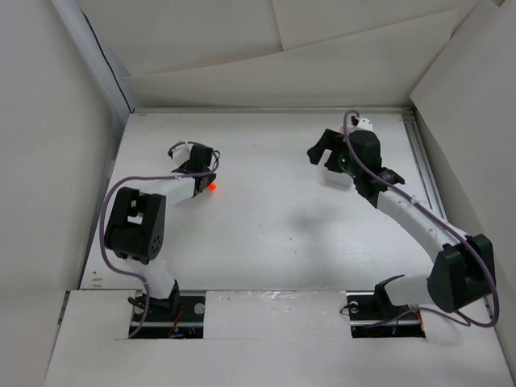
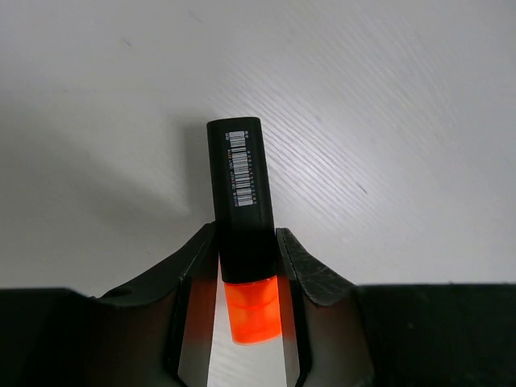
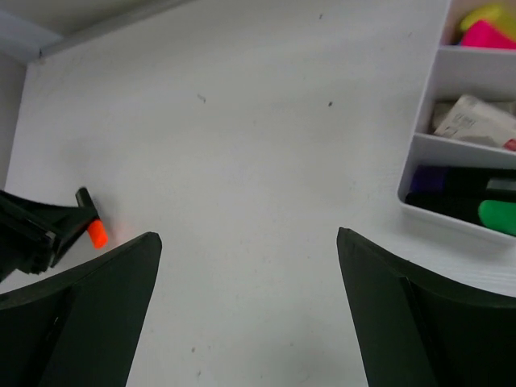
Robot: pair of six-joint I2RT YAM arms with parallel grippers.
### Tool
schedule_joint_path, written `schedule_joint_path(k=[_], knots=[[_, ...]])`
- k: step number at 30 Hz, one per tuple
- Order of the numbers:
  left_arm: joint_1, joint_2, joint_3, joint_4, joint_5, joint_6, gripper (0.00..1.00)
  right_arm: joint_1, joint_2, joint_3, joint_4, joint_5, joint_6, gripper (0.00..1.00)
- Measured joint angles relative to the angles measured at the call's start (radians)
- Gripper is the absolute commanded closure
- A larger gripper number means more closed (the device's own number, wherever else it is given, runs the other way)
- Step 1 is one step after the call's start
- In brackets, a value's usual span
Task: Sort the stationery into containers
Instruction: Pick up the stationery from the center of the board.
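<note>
My left gripper (image 2: 247, 234) is shut on a black marker (image 2: 242, 185) with an orange cap (image 2: 252, 310), held low over the white table. In the top view this gripper (image 1: 208, 179) is at the left and the orange cap (image 1: 213, 187) shows beside it. My right gripper (image 3: 248, 235) is open and empty above bare table; in the top view it (image 1: 322, 153) is at the back right. The white compartment box (image 3: 427, 145) shows at the right of the right wrist view. It holds yellow and pink pieces (image 3: 484, 28), a pale piece (image 3: 476, 121), and purple and green markers (image 3: 468, 201).
White walls enclose the table on the left, back and right. A metal rail (image 1: 421, 161) runs along the right side. In the top view the box is hidden under the right arm. The left gripper with its marker (image 3: 95, 232) shows at the left of the right wrist view.
</note>
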Motion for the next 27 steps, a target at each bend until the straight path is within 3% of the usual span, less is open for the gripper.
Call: schedule_joint_path(k=[9, 11, 13, 14, 16, 17, 19, 20, 21, 22, 24, 27], knots=[[-0.117, -0.235, -0.233, 0.225, 0.152, 0.11, 1.0, 0.002, 0.148, 0.013, 0.007, -0.218, 0.0, 0.06], [-0.148, -0.272, -0.277, 0.274, 0.192, 0.136, 1.0, 0.004, 0.162, 0.02, 0.024, -0.264, 0.002, 0.24], [-0.177, -0.3, -0.317, 0.319, 0.239, 0.156, 1.0, 0.013, 0.179, 0.027, 0.045, -0.306, 0.01, 0.53], [-0.19, -0.307, -0.333, 0.338, 0.266, 0.168, 1.0, 0.019, 0.185, 0.028, 0.058, -0.324, 0.021, 0.87], [-0.209, -0.319, -0.362, 0.375, 0.313, 0.187, 1.0, 0.032, 0.193, 0.027, 0.084, -0.354, 0.045, 1.0], [-0.221, -0.326, -0.376, 0.393, 0.33, 0.197, 1.0, 0.039, 0.196, 0.027, 0.098, -0.366, 0.055, 1.0], [-0.243, -0.343, -0.398, 0.41, 0.36, 0.214, 1.0, 0.053, 0.197, 0.027, 0.126, -0.391, 0.078, 0.86], [-0.256, -0.352, -0.404, 0.419, 0.375, 0.222, 1.0, 0.062, 0.198, 0.027, 0.141, -0.402, 0.087, 0.74], [-0.265, -0.361, -0.408, 0.431, 0.391, 0.229, 1.0, 0.071, 0.198, 0.027, 0.157, -0.41, 0.096, 0.49], [-0.274, -0.369, -0.412, 0.449, 0.408, 0.233, 1.0, 0.079, 0.201, 0.027, 0.169, -0.42, 0.107, 0.42], [-0.29, -0.386, -0.42, 0.482, 0.44, 0.243, 1.0, 0.1, 0.216, 0.027, 0.201, -0.435, 0.116, 0.31], [-0.291, -0.411, -0.435, 0.525, 0.488, 0.255, 1.0, 0.128, 0.268, 0.028, 0.229, -0.457, 0.132, 0.28]])
